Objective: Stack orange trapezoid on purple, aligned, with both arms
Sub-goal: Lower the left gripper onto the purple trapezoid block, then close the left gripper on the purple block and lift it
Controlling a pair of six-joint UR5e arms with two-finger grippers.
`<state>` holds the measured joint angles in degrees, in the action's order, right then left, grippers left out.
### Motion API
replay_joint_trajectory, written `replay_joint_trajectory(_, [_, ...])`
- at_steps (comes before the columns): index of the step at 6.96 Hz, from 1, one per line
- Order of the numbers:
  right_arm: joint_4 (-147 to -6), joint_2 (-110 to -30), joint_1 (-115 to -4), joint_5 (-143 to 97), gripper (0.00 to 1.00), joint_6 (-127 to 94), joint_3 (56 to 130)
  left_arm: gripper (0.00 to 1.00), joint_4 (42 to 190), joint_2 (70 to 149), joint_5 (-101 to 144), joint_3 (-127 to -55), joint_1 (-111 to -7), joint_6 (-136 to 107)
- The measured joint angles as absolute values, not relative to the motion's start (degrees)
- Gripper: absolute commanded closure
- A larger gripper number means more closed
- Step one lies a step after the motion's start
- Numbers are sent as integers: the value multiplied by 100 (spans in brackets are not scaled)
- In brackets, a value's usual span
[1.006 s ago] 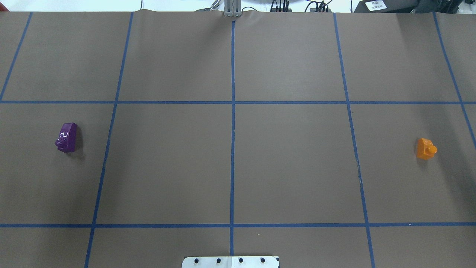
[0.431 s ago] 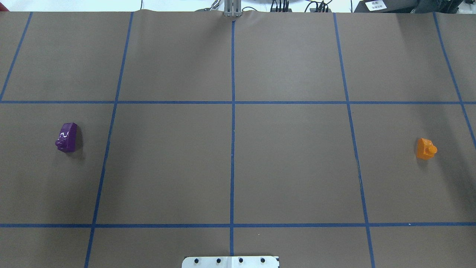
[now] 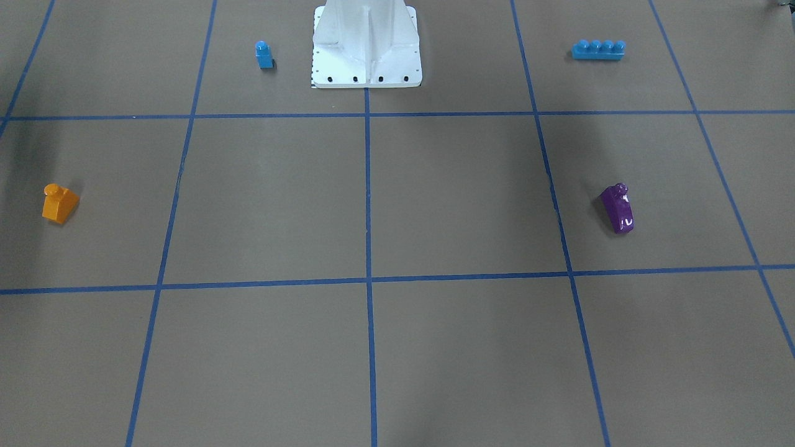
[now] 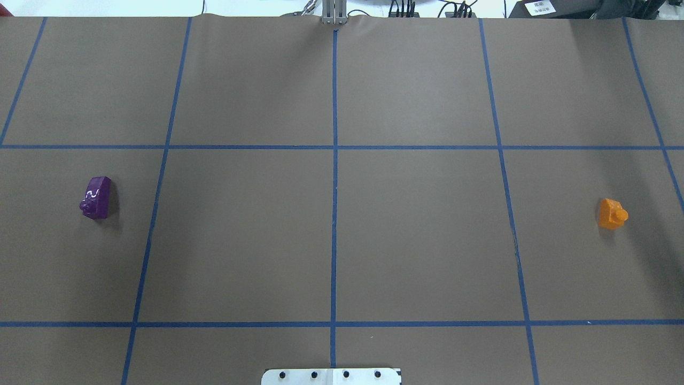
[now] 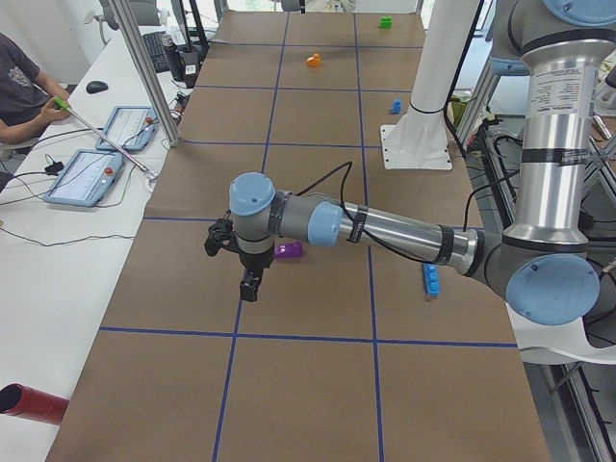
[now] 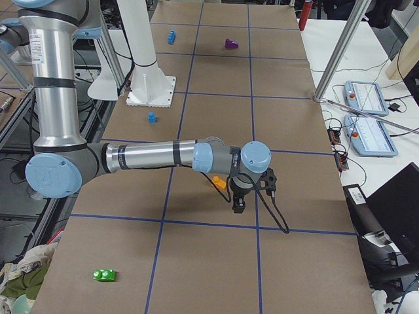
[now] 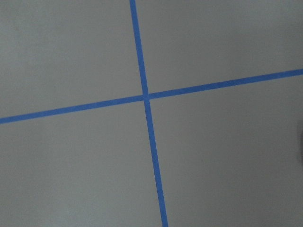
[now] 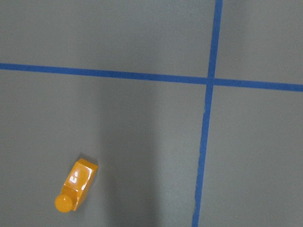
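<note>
The purple brick [image 4: 96,197] lies on the table at the left of the overhead view, also in the front view [image 3: 618,208]. The orange trapezoid [image 4: 611,214] sits at the far right, stud up, also in the front view [image 3: 59,203] and low left in the right wrist view [image 8: 75,191]. My left gripper [image 5: 250,286] shows only in the exterior left view, hanging above the table just beside the purple brick [image 5: 289,250]. My right gripper [image 6: 239,204] shows at the top edge of the exterior left view and in the exterior right view, hovering close to the orange trapezoid [image 6: 219,182]. I cannot tell whether either is open.
A small blue brick [image 3: 264,54] and a long blue brick [image 3: 598,49] lie beside the white robot base [image 3: 366,62]. A green brick [image 6: 105,275] lies near the table's right end. An operator [image 5: 19,87] and control tablets [image 5: 82,178] are beyond the table's far edge.
</note>
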<state>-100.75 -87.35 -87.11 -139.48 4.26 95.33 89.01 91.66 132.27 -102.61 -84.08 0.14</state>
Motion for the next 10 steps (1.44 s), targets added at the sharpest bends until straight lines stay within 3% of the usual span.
replay_joint_trajectory(5, [-9674,-8700,-8840,-13912,0,125,9659,0,9429,9400,12785,-10959,-6366,-3912])
replay_joint_trajectory(10, [-9659,-8701,-8842,-13953,0,-8,9676,0,10570,9318,11805,-10224,-5138,-4885])
